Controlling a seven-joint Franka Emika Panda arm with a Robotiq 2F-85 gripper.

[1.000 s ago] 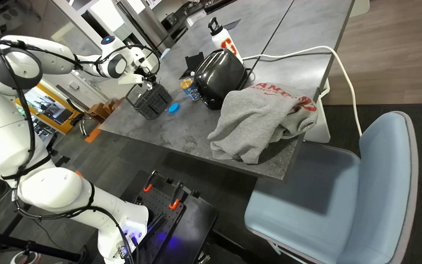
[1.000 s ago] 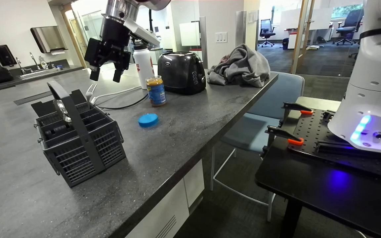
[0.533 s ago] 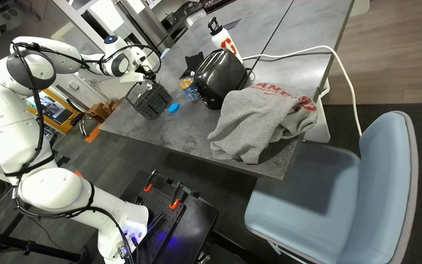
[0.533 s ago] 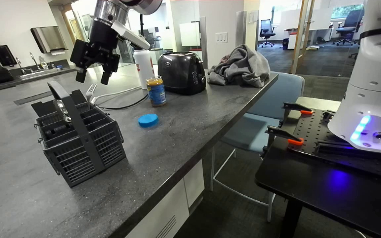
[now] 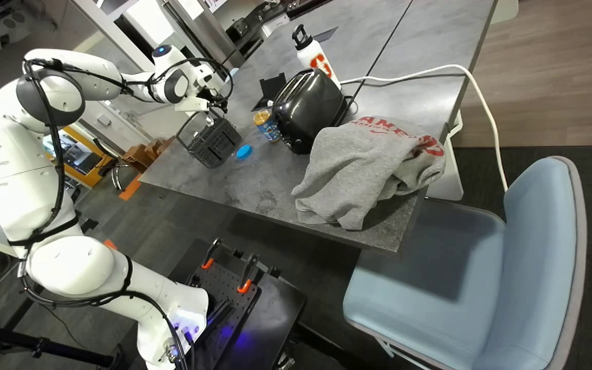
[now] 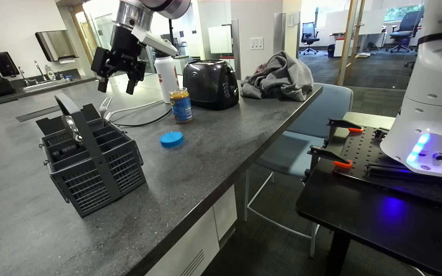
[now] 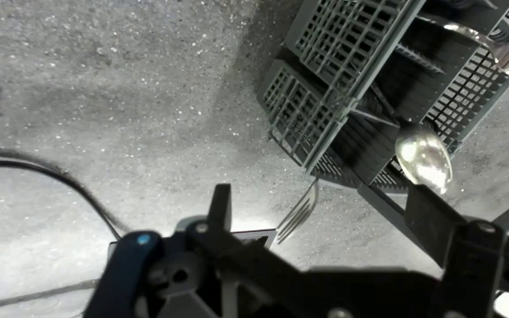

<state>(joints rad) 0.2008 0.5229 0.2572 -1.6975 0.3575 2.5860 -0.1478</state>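
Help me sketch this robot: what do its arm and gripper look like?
The arm is white and rounded, with dark grey joint caps, black cables strapped along it and blue lights at its base. The gripper is black, with two blocky fingers.

Gripper (image 6: 116, 86) blk; basket (image 6: 106, 168) at its 6–7 o'clock in both exterior views dk grey, grid-patterned; fork (image 7: 299, 212) & spoon (image 7: 424, 159) silver. Lid (image 6: 172, 140) blue, jar (image 6: 182, 107) tan & blue, toaster (image 6: 210, 84) blk, bottle (image 5: 318, 59) wht w/ red print, sweatshirt (image 5: 363, 169) grey w/ red lettering, chair (image 5: 481, 267) lt blue, countertop (image 6: 202, 161) speckled grey.
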